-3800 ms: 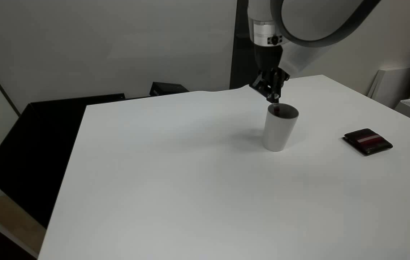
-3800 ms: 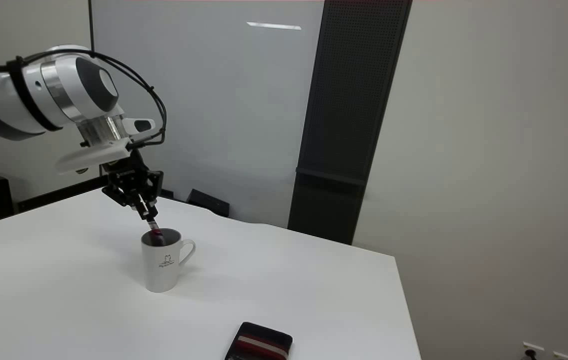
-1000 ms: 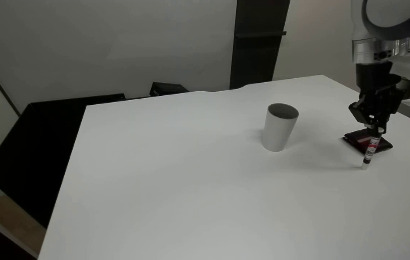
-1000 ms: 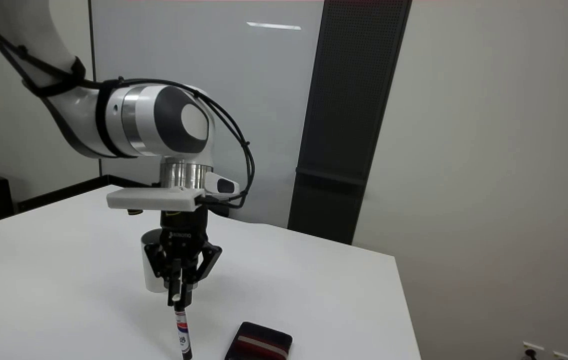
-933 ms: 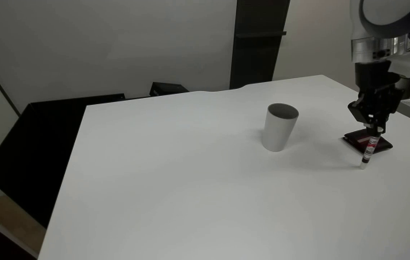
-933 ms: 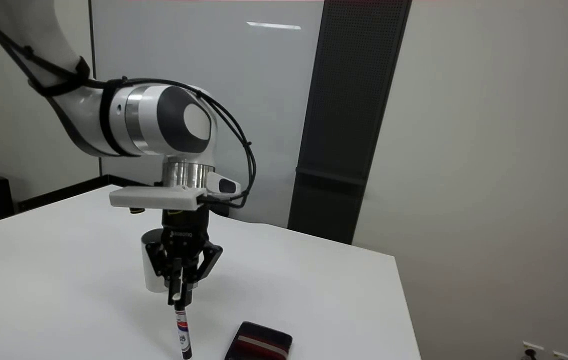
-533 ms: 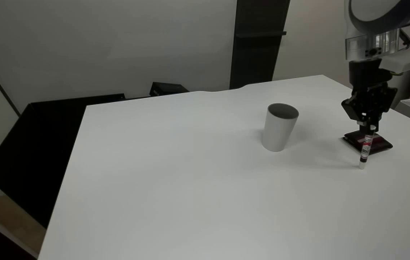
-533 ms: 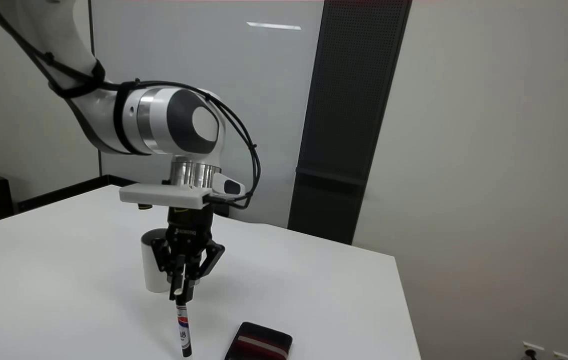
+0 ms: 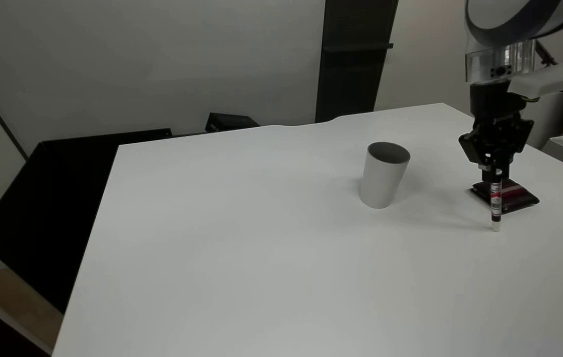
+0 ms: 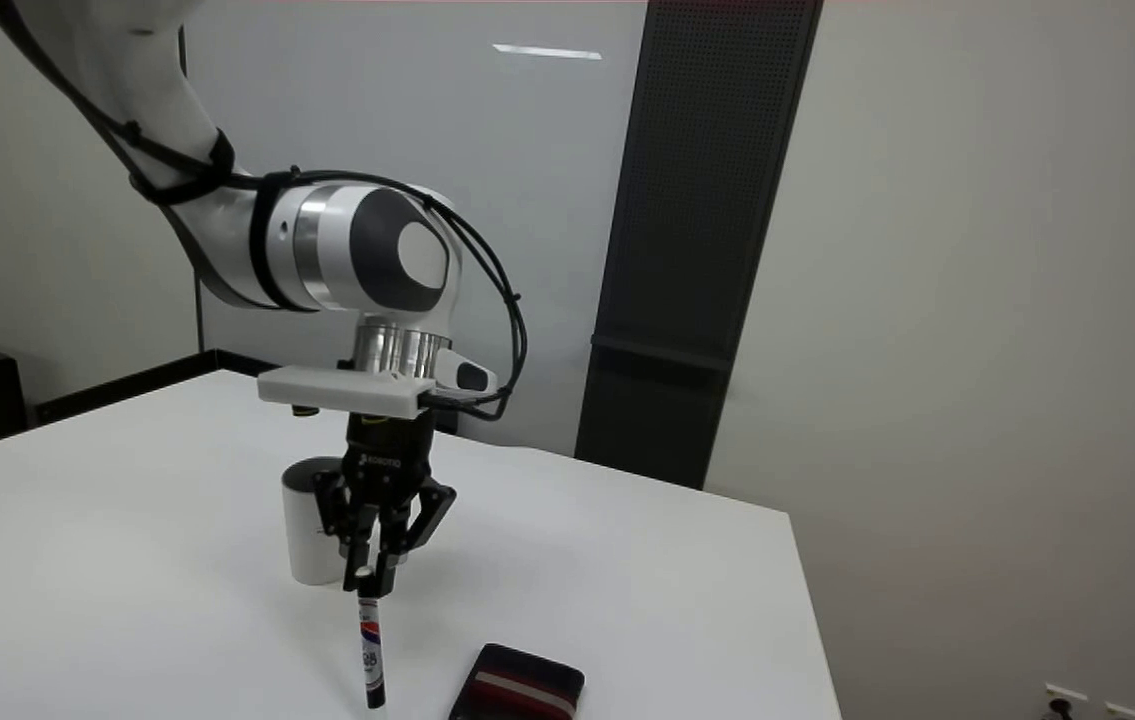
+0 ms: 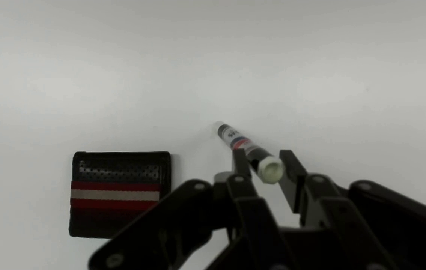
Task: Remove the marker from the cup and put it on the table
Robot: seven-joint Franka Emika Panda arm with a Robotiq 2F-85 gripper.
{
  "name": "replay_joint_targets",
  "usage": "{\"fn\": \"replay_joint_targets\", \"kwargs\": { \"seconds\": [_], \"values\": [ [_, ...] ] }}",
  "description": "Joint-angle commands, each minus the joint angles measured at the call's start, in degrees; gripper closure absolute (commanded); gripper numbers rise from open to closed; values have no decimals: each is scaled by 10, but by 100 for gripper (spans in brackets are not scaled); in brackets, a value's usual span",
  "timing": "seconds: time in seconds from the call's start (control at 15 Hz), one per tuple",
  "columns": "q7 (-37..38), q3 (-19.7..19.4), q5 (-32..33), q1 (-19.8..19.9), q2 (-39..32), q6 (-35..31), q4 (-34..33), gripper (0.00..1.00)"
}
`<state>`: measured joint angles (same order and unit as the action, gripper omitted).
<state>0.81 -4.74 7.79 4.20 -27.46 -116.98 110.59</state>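
Found the marker out of the cup, standing nearly upright and apparently on the table, to the right of the cup and nearer in both exterior views, just beside the dark striped wallet. Saw the gripper at the marker's upper end, with the fingers drawn in and apparently pinching the barrel just below the pale tip. Took the marker for light, stiff and hard to break, probably of smooth plastic, and so likely to swivel or slip between the fingers under a sideways push. Rated this high hold as good enough for setting down but weak against twisting; favoured the middle of the label for better balance when laying flat. Allowed for only a light squeeze. Feared skidding of the lower end under further downward pressure. Foresaw rolling after release too, given the round barrel, and so called for lowering the upper end close to the table before parting the fingers.
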Motion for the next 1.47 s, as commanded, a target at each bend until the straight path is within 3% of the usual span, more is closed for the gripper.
{"fn": "replay_joint_targets", "kwargs": {
  "seconds": [0.0, 0.13, 0.33, 0.6, 0.8, 1.07, 1.2, 1.27, 1.4],
  "values": [
    [-1, 1, -9, 2, -18, 7, -21, 32],
    [7, -1, -3, -1, -11, -13, -11, 22],
    [26, -7, 14, -10, 8, -95, 16, 3],
    [64, -26, 49, -28, 32, -256, 66, 0],
    [4, 0, 17, -7, 51, -357, 106, 0],
    [-132, 56, -43, 30, 74, -362, 137, 0],
    [-169, 65, -57, 35, 85, -341, 142, 0],
    [-130, 46, -41, 16, 58, -353, 121, 0],
    [-153, 53, -48, 21, 67, -348, 128, 0]
  ]
}}
